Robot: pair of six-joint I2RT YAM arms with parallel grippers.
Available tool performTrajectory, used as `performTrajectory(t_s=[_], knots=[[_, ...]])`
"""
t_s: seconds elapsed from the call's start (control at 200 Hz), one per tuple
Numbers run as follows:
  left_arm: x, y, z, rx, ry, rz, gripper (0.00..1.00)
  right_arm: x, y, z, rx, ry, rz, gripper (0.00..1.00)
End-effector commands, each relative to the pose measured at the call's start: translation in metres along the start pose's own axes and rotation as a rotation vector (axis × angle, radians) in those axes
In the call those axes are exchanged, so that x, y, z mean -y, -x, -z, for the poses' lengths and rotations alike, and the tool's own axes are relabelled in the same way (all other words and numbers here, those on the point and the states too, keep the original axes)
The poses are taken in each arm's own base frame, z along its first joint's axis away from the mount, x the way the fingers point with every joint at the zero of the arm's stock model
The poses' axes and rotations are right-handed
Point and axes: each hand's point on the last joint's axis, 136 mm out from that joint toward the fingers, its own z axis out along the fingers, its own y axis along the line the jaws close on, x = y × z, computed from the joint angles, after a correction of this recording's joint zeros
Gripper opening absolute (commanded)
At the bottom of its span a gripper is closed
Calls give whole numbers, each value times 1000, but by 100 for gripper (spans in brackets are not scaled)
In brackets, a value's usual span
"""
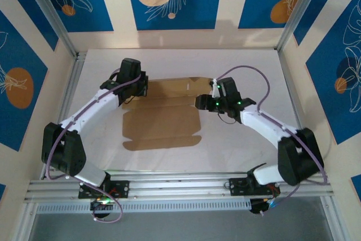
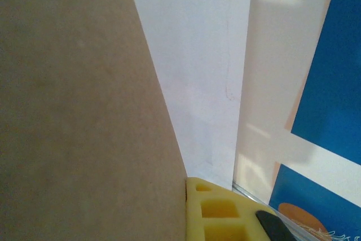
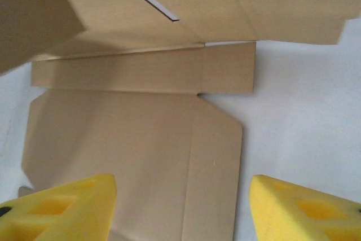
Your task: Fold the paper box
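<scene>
**Paper box unfolded on a white table**

The brown creased sheet lies mid-table, mostly flat. The left gripper, its fingers pressed together, pinches the sheet's far left flap, which stands raised. The right gripper hangs with its fingers spread above the sheet's right side.

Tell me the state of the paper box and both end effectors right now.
paper box, unfolded, mostly flat on the table, left-end flap lifted.
left end effector, shut, apparently pinching that lifted flap.
right end effector, open, above the box's right side, holding nothing.
</scene>
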Motion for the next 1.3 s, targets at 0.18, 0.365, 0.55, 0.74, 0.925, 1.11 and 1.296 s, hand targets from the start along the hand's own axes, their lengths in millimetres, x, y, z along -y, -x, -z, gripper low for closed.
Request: performTrajectory(t_s=[0.18,0.365,0.55,0.74,0.925,1.11,1.296], knots=[[10,-13,9,-52,43,72,0,7,38,-43,78,17,33,66],[13,-16,13,-72,49,75,0,26,39,-58,72,-23,-21,69],[12,-17,14,-87,54,80,0,37,49,-64,102,-36,-81,75],[12,-19,15,-99,52,93,0,34,68,-68,195,29,-119,75],[11,-21,15,-113,62,101,0,39,83,-69,324,71,-143,71],[9,-21,16,-117,75,104,0,43,94,-71,403,99,-141,65],[15,-18,18,-106,68,99,1,41,85,-83,341,161,-194,46]])
